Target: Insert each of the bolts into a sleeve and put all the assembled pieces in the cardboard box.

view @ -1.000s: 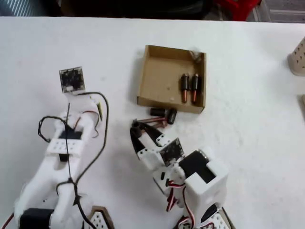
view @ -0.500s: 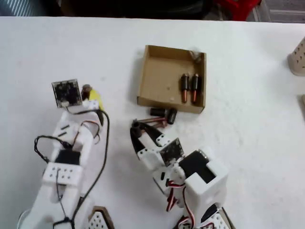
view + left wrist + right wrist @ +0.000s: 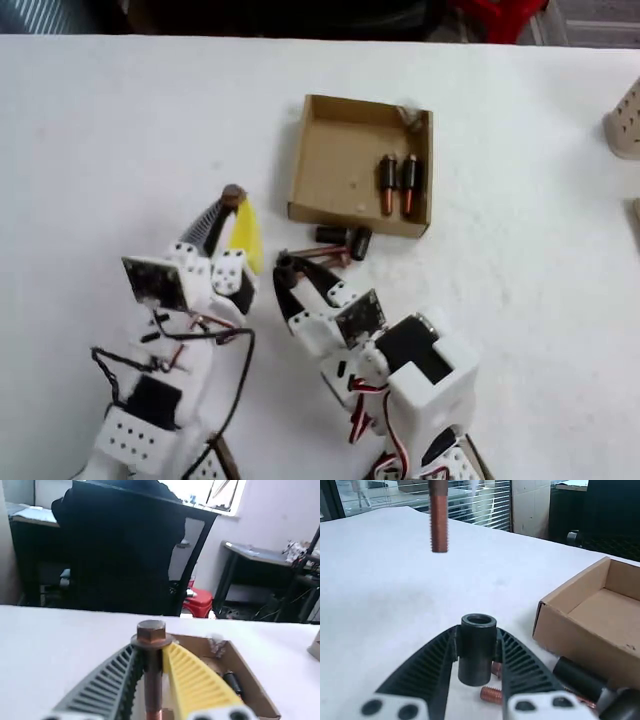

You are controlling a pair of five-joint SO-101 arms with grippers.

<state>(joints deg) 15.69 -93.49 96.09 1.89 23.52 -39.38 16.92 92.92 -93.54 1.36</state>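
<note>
Progress is sitting partway: the cardboard box is holding two assembled pieces, while loose sleeves are lying just outside its near wall. The right gripper is clamping a sleeve upright. The left gripper is pinching a bolt, head up, near that sleeve but not yet over it. Since the earlier frames, the left arm is swinging in with the bolt and the right arm is keeping still.

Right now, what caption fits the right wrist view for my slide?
Right gripper holds a black sleeve upright; a copper bolt hangs higher up, cardboard box nearby.
</note>
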